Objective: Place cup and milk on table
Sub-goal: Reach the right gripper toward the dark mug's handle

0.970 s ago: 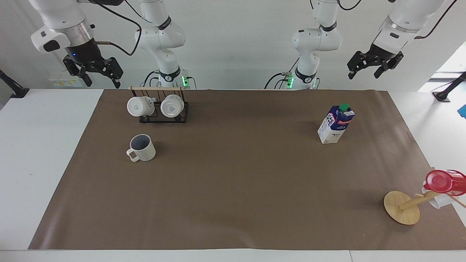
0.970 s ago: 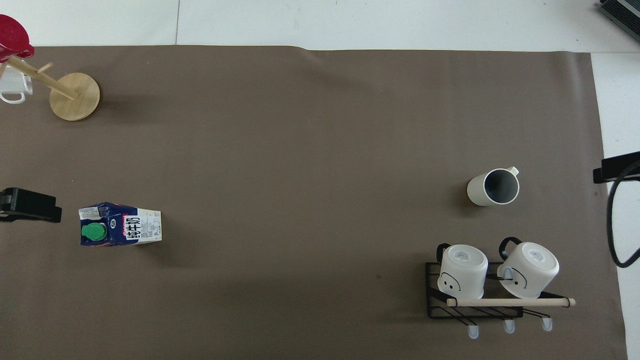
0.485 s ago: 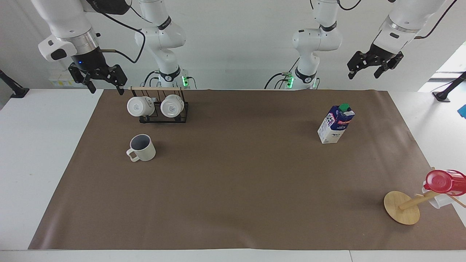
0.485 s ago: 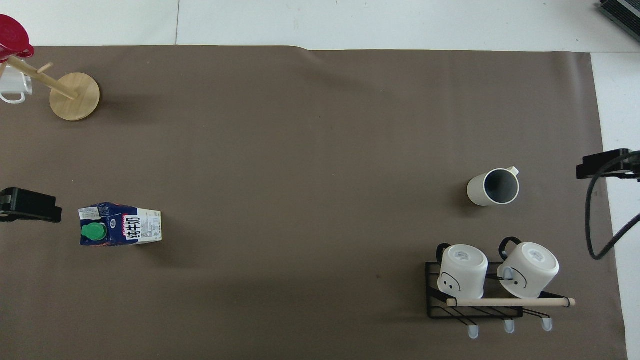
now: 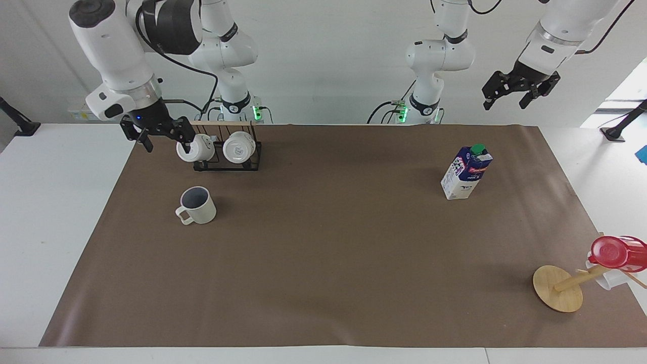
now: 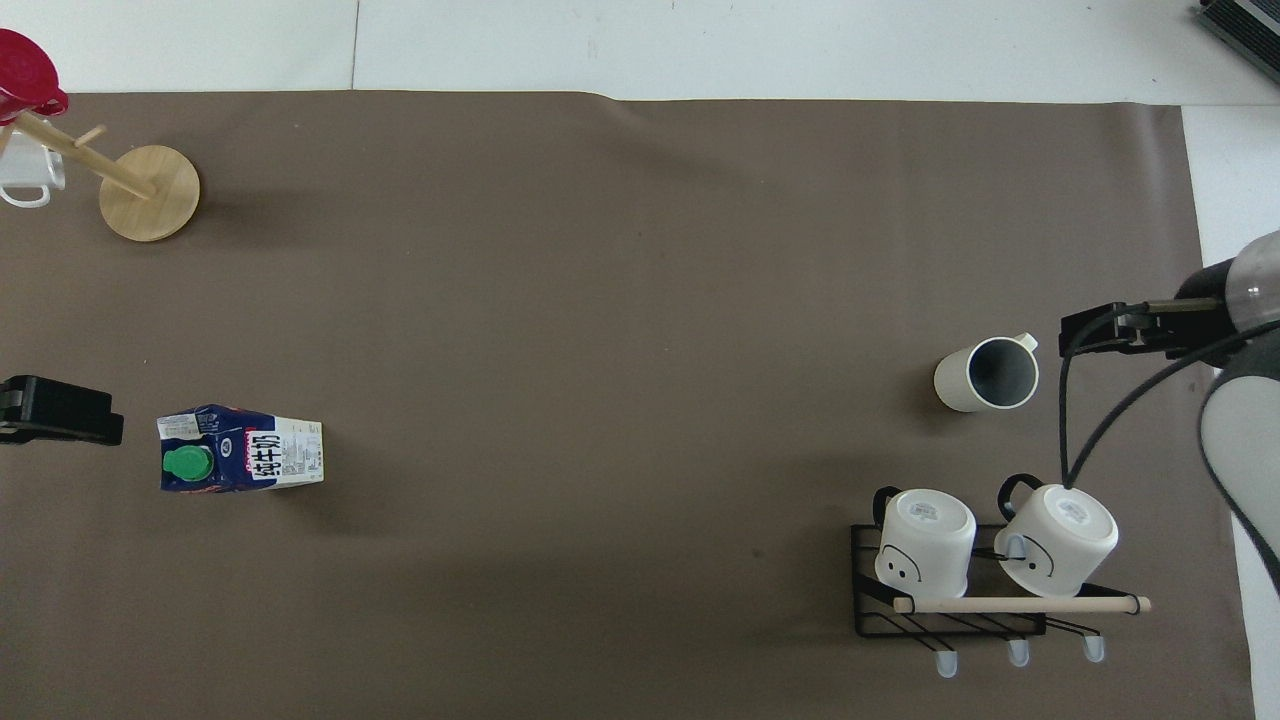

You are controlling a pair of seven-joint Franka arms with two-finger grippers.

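Observation:
The cup (image 5: 197, 206) (image 6: 988, 374), cream-white with a greyish inside, stands upright on the table's brown sheet (image 5: 323, 263) (image 6: 600, 300) toward the right arm's end. The milk (image 5: 466, 172) (image 6: 240, 460), a blue and white carton with a green cap, stands on the sheet toward the left arm's end. My right gripper (image 5: 168, 144) (image 6: 1095, 330) hangs open and empty over the sheet's edge, well above the cup's height, not touching it. High in the air, my left gripper (image 5: 505, 103) (image 6: 60, 423) waits open beside the milk.
A black wire rack (image 5: 222, 163) (image 6: 870, 610) with two white mugs stands nearer to the robots than the cup. A round wooden stand (image 5: 557, 288) (image 6: 150, 192) carrying a red cup (image 5: 614, 253) (image 6: 25, 75) sits at the left arm's end, farthest from the robots.
The right arm has swung down and in, bringing its open gripper lower and closer to the cup, but still well above its height. The left arm, cup and milk have stayed put.

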